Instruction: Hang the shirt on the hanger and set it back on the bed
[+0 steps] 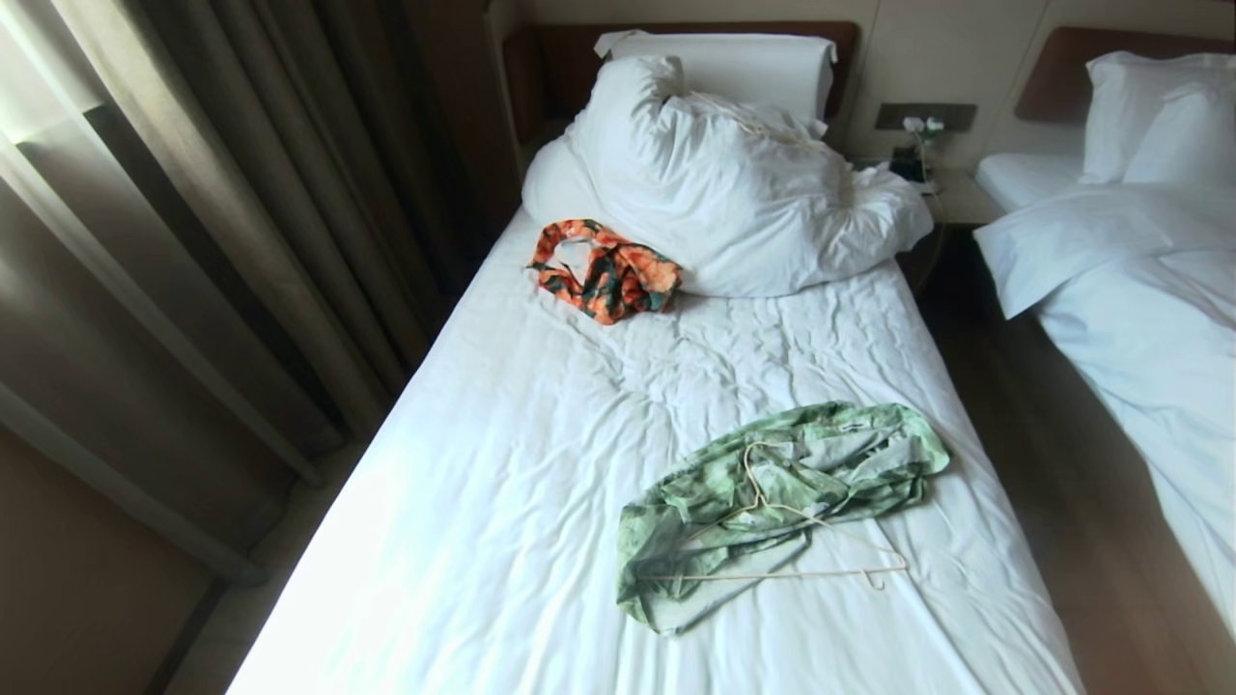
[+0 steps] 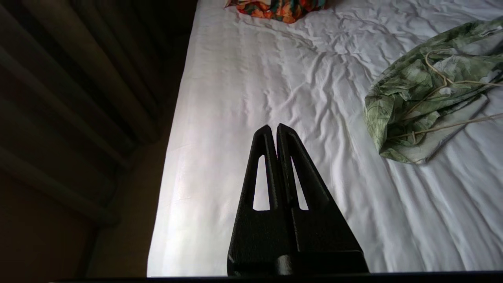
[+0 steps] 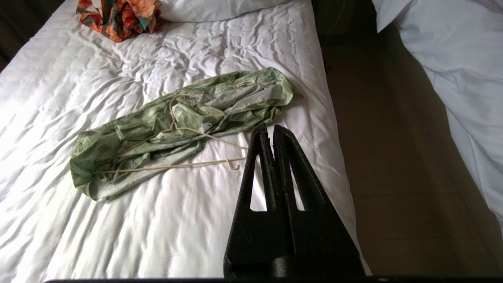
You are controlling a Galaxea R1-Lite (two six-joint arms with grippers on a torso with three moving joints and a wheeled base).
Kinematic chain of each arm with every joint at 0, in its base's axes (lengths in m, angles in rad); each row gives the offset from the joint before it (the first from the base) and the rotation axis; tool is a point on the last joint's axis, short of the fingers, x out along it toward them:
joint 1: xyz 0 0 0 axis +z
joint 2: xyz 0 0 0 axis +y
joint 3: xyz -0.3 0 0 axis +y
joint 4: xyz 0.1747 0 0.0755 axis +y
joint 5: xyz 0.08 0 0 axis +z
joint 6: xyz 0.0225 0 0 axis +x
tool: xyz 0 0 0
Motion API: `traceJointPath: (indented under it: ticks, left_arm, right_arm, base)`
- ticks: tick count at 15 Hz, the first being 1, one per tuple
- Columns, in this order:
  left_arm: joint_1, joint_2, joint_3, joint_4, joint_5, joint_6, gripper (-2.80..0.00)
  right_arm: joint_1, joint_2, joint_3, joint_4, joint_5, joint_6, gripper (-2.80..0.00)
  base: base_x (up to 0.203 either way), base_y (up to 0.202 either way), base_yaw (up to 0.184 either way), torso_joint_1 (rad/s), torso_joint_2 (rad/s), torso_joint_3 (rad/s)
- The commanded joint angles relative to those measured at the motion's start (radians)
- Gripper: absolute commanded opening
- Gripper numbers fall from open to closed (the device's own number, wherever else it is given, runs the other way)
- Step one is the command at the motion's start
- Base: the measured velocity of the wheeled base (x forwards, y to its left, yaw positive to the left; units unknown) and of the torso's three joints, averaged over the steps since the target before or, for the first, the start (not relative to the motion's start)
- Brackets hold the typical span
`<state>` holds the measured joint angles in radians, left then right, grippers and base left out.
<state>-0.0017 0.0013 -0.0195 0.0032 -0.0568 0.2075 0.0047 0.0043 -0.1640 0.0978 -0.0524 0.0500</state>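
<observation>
Both pincers [image 2: 277, 126] [image 3: 271, 127] pressed together, empty; one hanger [image 1: 801, 541] atop one shirt [image 1: 772, 492].

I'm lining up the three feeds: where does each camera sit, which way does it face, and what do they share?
Head: high at the foot end, facing down the bed toward the pillows; no arm shows.
Left wrist: behind the shut left gripper, over the curtain-side edge.
Right wrist: behind the shut right gripper, near the aisle-side edge.
All three share the shirt, the hanger and the orange garment.
</observation>
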Motion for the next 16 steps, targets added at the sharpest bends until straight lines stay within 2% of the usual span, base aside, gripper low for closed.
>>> traceJointPath:
  ticks: [1,2,6,8,10,12,16]
  left_arm:
    - [0.000,0.000,0.013,-0.002,-0.003,0.001,-2.80]
    - [0.000,0.000,0.015,0.004,-0.003,-0.001,-2.80]
    - [0.000,0.000,0.016,0.003,-0.003,-0.005,-2.80]
    - [0.000,0.000,0.018,0.000,0.003,-0.061,-2.80]
    - [0.000,0.000,0.019,-0.001,0.035,-0.160,-2.80]
    - [0.000,0.000,0.020,-0.002,0.041,-0.169,-2.80]
    - [0.002,0.000,0.020,-0.001,0.046,-0.161,-2.80]
  right_arm:
    - [0.000,-0.004,0.114,-0.133,0.007,-0.014,-2.80]
    - [0.000,-0.004,0.150,-0.200,0.014,-0.030,-2.80]
    - [0.000,-0.004,0.172,-0.201,0.041,-0.059,-2.80]
    - [0.000,-0.004,0.187,-0.167,0.063,-0.080,-2.80]
    - [0.000,-0.003,0.185,-0.164,0.062,-0.071,-2.80]
    - [0.000,-0.003,0.185,-0.164,0.056,-0.042,-2.80]
    - [0.000,-0.004,0.185,-0.164,0.054,-0.039,-2.80]
  base:
    - [0.000,0.000,0.000,0.000,0.00,0.000]
    - [0.000,0.000,0.000,0.000,0.00,0.000]
    - [0.000,0.000,0.000,0.000,0.00,0.000]
    - [0.000,0.000,0.000,0.000,0.00,0.000]
    - [0.000,0.000,0.000,0.000,0.00,0.000]
    - [0.000,0.000,0.000,0.000,0.00,0.000]
    - [0.000,0.000,0.000,0.000,0.00,0.000]
